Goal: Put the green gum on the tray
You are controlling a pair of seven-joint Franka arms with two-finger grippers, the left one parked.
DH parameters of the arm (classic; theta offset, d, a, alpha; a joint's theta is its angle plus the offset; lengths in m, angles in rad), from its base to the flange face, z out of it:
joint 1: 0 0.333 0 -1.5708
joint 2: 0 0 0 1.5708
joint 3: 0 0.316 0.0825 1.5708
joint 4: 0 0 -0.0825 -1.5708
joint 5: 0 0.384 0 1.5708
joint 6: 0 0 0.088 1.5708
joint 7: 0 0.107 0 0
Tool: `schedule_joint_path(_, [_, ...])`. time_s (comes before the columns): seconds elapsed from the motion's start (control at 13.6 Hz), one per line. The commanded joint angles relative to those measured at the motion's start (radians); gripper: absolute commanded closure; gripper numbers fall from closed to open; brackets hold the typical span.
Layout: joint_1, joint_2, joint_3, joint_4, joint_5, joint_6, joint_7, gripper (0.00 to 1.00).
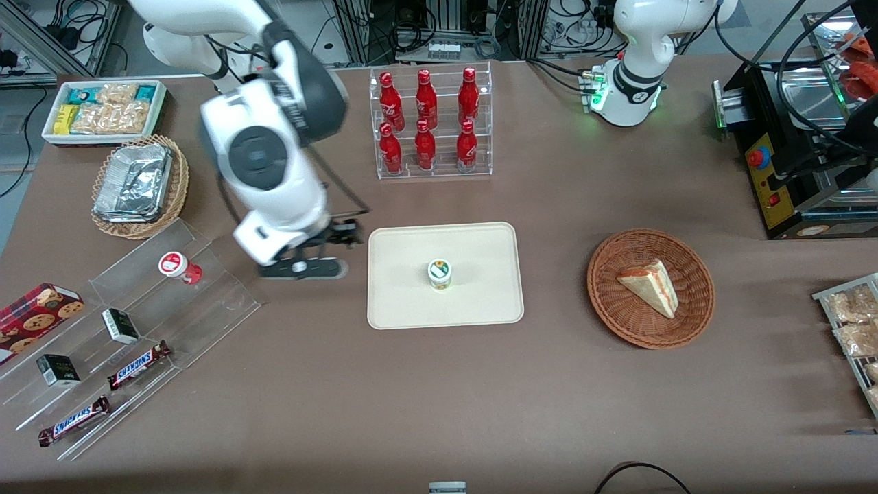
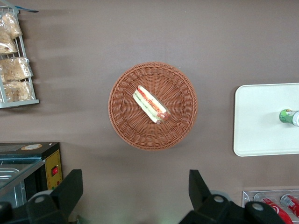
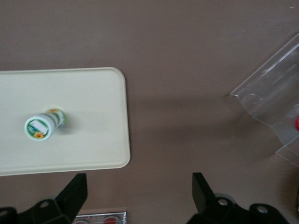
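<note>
Nearest the front camera, two Snickers bars (image 1: 139, 364) lay on the low steps of a clear acrylic display (image 1: 130, 329), toward the working arm's end of the tabletop (image 1: 439, 398) from the tray. Two small dark boxes (image 1: 121, 325) sat a step higher, beside one cookie box (image 1: 36, 316), and one red gum canister (image 1: 177, 267) stood on the same step.

The tray (image 1: 480, 302) lay flat at the middle of the tabletop. One green gum (image 1: 440, 274) stood upright on it, near its centre, with its white lid up. Toward the parked arm's end from the tray sat one round wicker basket (image 1: 607, 302) holding a single wrapped sandwich wedge (image 1: 650, 286).

The gripper (image 1: 322, 248) hung above the bare tabletop just beside the tray's edge, on the acrylic display's side, clear of the gum. The right wrist view showed what the front view hid under the arm: the jaws stood spread wide and empty, with the green gum (image 3: 44, 125) on the tray (image 3: 103, 144) and a corner of the acrylic display (image 3: 271, 107) apart from it.

Farther from the front camera than the tray, a clear rack (image 1: 433, 123) carried six red bottles (image 1: 425, 99) in two rows of three. A second wicker basket (image 1: 177, 189) with foil trays (image 1: 134, 183) and a white snack bin (image 1: 104, 110) lay toward the working arm's end.
</note>
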Motion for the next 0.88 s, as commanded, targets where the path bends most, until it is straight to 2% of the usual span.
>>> schedule_joint_path(0.0, [-0.159, -0.099, 0.025, -0.097, 0.035, -0.003, -0.138, 0.00])
schedule_joint_path(0.07, [-0.191, -0.115, 0.026, -0.098, 0.034, -0.011, -0.198, 0.00])
schedule_joint_path(0.29, [-0.303, -0.182, 0.027, -0.136, 0.035, -0.011, -0.233, 0.00])
schedule_joint_path(0.44, [-0.343, -0.219, 0.032, -0.160, 0.035, -0.011, -0.279, 0.00])
schedule_joint_path(0.66, [-0.453, -0.277, 0.102, -0.198, 0.025, -0.031, -0.352, 0.00])
schedule_joint_path(0.81, [-0.479, -0.302, 0.104, -0.196, 0.023, -0.083, -0.352, 0.00])
